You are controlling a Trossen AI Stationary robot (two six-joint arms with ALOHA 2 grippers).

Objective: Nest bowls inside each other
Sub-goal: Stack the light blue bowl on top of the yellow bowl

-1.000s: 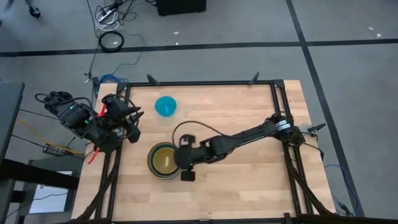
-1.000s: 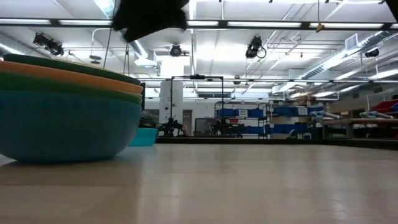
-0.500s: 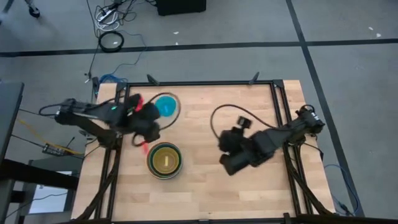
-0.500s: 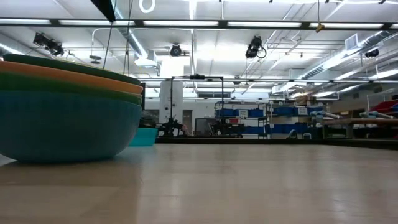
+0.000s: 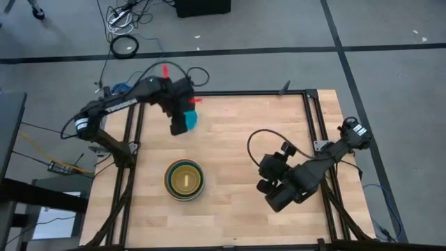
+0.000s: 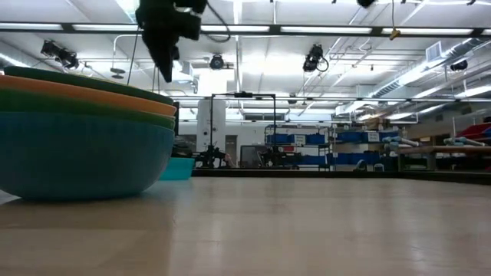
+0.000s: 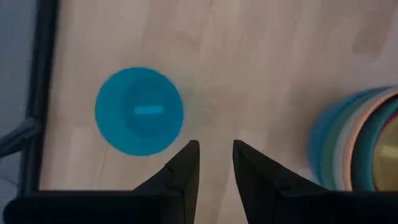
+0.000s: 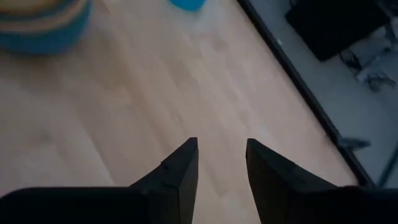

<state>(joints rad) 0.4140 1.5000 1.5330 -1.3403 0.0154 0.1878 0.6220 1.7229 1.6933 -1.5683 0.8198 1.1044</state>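
Note:
A stack of nested bowls (image 5: 184,180) stands on the table's near left, resting on the base of its teal outer bowl (image 6: 77,153). Green and orange rims show above that bowl, and a yellow bowl lies innermost. A small cyan bowl (image 7: 139,111) stands alone, upright, at the far left. My left gripper (image 7: 216,155) hangs above the table, pointing down just beside the cyan bowl (image 5: 190,122), open with nothing between its fingers. In the low view it (image 6: 166,69) shows high above the stack. My right gripper (image 8: 221,152) is raised over the table's near right part (image 5: 270,185), open with nothing between its fingers.
Bare wooden tabletop (image 5: 244,139) lies between the two arms. A black metal frame (image 5: 237,93) runs along the table's far edge and sides. Cables and a dark box lie on the floor beyond the far edge.
My left gripper has swung from the table's left edge toward the far edge, tipping to point down beside the cyan bowl. My right gripper has drawn back from the stack toward the table's right edge and risen. The bowls have stayed in place.

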